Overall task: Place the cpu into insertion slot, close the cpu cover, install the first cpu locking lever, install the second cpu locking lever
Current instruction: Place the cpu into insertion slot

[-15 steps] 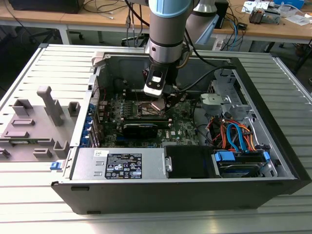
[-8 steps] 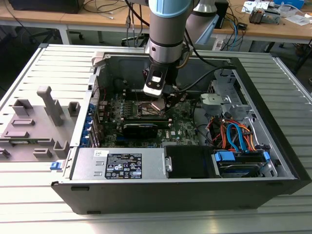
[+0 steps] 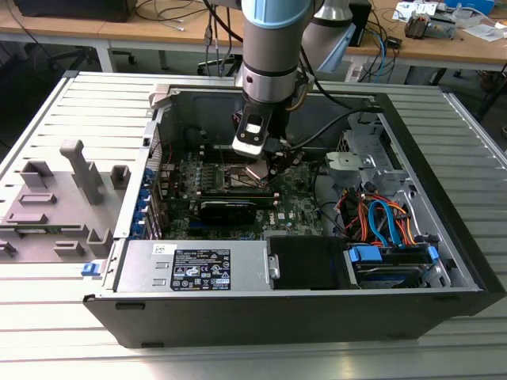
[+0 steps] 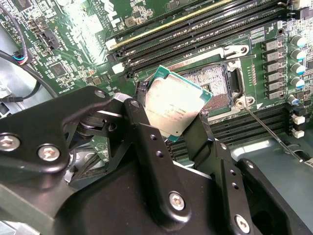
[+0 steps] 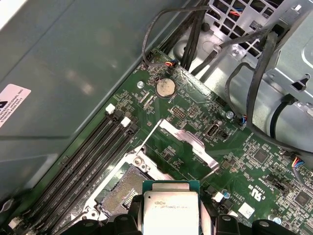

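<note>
My gripper (image 4: 168, 116) is shut on the cpu (image 4: 173, 104), a flat square chip with a silvery top and a green edge. Black fingers (image 4: 142, 132) pinch two of its opposite sides. It hangs tilted just above the insertion slot (image 4: 217, 83), a dark square socket whose contact field lies bare. In the first wrist view the cpu (image 5: 171, 208) sits beside the insertion slot (image 5: 120, 188). The cpu cover (image 5: 188, 142) is swung open, away from the socket. A thin locking lever (image 4: 274, 137) sticks out, unlatched. In the exterior view the gripper (image 3: 264, 170) hovers over the motherboard (image 3: 297, 204).
Long black memory slots (image 4: 195, 29) run beside the socket. Cable bundles (image 5: 195, 34) and a drive cage (image 3: 368, 154) stand at the exterior view's right. The power supply (image 3: 194, 265) lines the case's front. Grey fixtures (image 3: 59, 198) rest on the table at the exterior view's left.
</note>
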{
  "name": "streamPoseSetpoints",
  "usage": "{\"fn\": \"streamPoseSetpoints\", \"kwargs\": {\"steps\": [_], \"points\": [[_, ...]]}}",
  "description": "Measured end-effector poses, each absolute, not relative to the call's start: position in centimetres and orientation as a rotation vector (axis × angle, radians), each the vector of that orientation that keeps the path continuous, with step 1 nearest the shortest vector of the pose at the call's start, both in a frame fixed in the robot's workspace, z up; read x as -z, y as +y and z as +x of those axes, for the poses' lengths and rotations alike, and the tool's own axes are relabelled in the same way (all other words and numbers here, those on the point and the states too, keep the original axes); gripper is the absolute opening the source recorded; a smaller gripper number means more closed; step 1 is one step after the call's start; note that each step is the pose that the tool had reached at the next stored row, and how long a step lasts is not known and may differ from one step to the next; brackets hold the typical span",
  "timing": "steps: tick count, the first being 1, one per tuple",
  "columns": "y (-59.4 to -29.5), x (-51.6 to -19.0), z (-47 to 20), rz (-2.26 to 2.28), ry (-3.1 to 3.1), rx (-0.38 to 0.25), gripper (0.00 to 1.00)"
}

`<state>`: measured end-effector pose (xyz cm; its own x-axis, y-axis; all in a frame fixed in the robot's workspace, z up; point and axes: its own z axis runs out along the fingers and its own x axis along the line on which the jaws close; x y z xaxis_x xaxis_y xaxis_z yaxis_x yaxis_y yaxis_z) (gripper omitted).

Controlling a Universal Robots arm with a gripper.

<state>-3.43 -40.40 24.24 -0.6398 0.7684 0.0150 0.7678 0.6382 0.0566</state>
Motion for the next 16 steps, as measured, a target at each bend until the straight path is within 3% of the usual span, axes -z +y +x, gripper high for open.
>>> {"fn": "streamPoseSetpoints", "kwargs": {"steps": [16], "points": [[-40.4,-24.24,-3.43,1.352,2.822,-0.09,0.55]]}}
